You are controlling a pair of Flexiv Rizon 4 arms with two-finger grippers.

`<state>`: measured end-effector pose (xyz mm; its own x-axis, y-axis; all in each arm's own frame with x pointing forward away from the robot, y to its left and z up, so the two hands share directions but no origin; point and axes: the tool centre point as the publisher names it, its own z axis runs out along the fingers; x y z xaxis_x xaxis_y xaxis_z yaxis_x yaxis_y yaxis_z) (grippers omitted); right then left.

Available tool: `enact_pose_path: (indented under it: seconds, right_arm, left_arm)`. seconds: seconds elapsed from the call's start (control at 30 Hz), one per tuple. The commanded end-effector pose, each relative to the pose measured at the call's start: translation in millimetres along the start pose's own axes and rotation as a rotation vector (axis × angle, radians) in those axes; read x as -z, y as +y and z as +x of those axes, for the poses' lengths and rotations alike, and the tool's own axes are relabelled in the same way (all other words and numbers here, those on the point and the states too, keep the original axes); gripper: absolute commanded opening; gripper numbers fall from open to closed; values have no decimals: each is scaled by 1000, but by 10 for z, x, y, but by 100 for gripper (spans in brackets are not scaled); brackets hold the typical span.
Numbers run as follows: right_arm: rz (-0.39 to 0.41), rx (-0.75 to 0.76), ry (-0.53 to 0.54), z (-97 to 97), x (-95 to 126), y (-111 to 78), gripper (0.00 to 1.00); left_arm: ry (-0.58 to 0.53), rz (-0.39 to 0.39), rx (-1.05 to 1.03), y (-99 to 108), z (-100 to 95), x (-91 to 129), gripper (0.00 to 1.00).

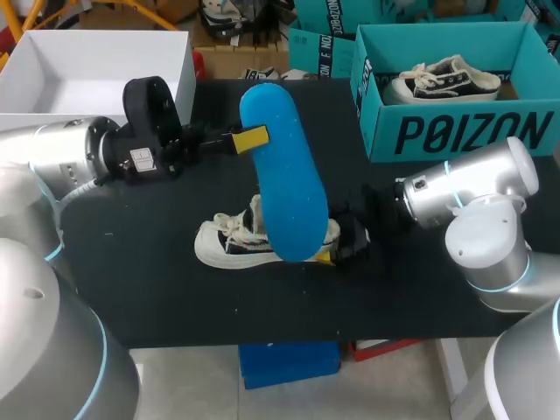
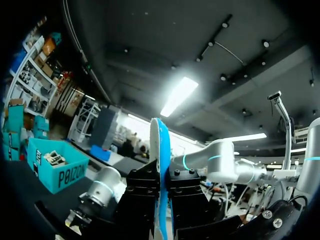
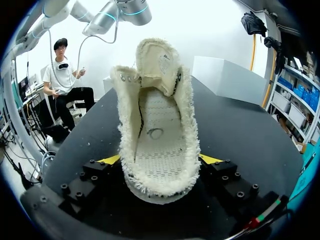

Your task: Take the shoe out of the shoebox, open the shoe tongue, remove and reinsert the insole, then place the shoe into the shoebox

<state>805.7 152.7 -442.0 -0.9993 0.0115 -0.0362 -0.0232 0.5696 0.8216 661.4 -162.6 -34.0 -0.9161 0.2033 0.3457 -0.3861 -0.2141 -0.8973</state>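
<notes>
A white low-top shoe (image 1: 229,246) stands on its sole on the black table (image 1: 140,289). My right gripper (image 1: 337,247) is open around its heel. In the right wrist view the shoe (image 3: 157,145) sits between the yellow fingertips (image 3: 111,159), which are open on both sides of the heel. Its tongue (image 3: 157,62) is pulled up and the bare inside shows. My left gripper (image 1: 254,138) is shut on one end of the blue insole (image 1: 284,175), which hangs in the air over the shoe. In the left wrist view the insole (image 2: 161,165) stands edge-on between the closed fingers of the left gripper (image 2: 162,200).
The teal shoebox (image 1: 455,131) stands at the back right with a second shoe (image 1: 446,80) inside. A white open box (image 1: 87,61) stands at the back left. Bare table lies in front of the shoe.
</notes>
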Motion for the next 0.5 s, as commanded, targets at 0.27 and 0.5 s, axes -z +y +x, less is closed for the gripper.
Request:
enact_pose_path:
  seconds: [0.27,0.5]
  right_arm:
    - [292,3,25,8,341,29,100]
    - [500,12,71,39,483,124,100]
  left_arm:
    - [-1,2,-2,16,1,-9,0]
    - [-1,2,-2,16,1,-9,0]
